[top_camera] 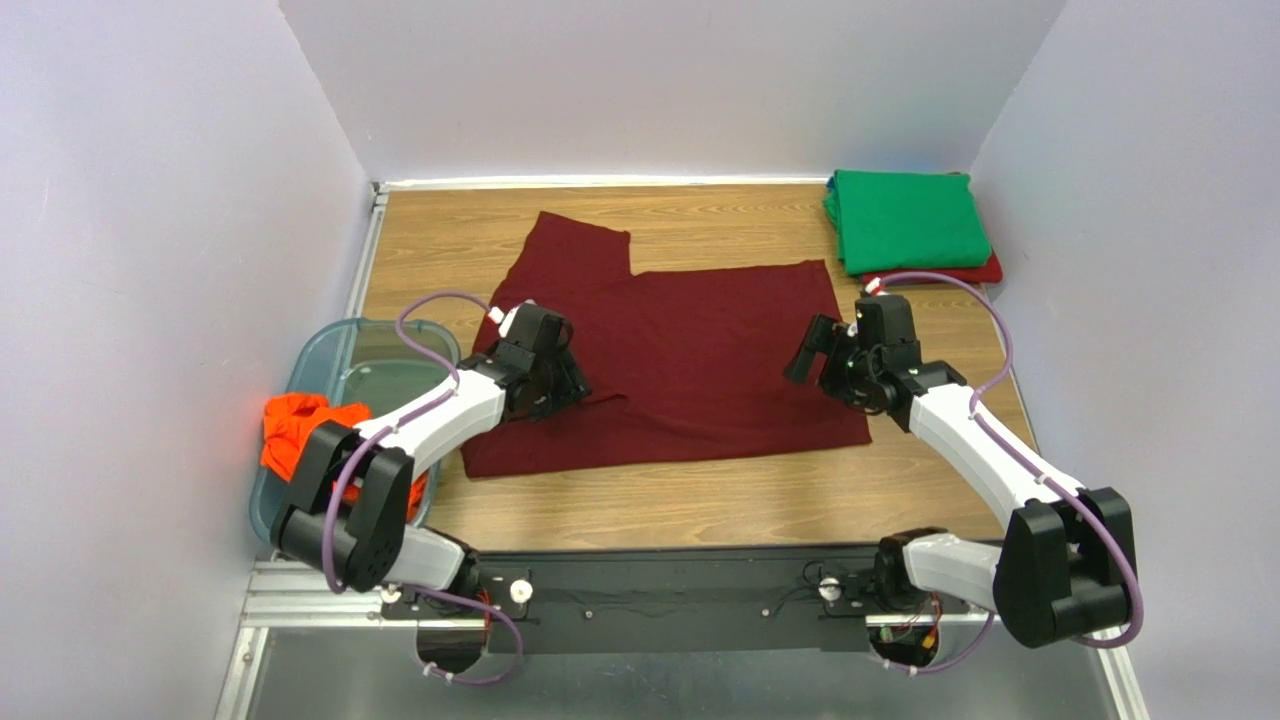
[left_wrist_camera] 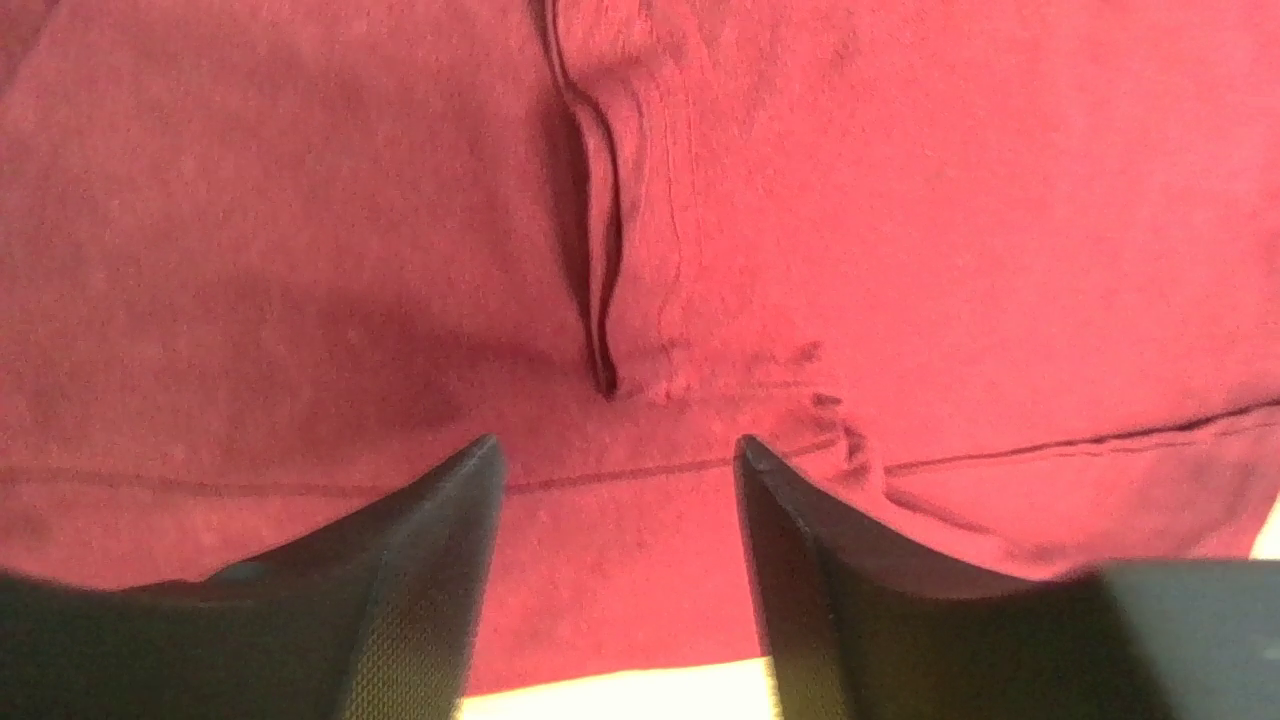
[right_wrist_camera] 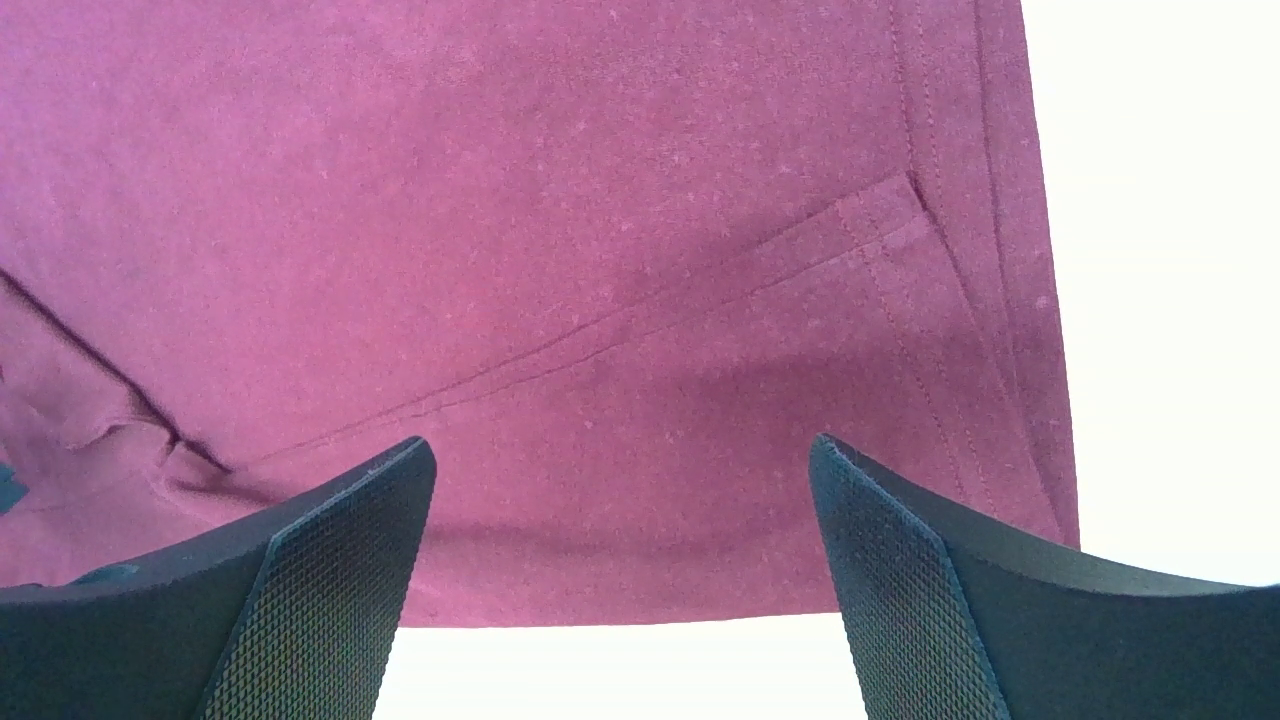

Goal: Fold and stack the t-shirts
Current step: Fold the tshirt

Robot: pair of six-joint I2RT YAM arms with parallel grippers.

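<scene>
We've got a dark maroon short-sleeved cotton t-shirt spread flat and sideways mid-table, with one sleeve sticking out far-left. Its stitched hem is on the right and there are slight wrinkles near the left seam. A green cloth t-shirt is folded into a neat rectangle in the far-right corner, on top of a red folded shirt with only an edge showing. A bright orange shirt is crumpled in the clear plastic bin on the left.
</scene>
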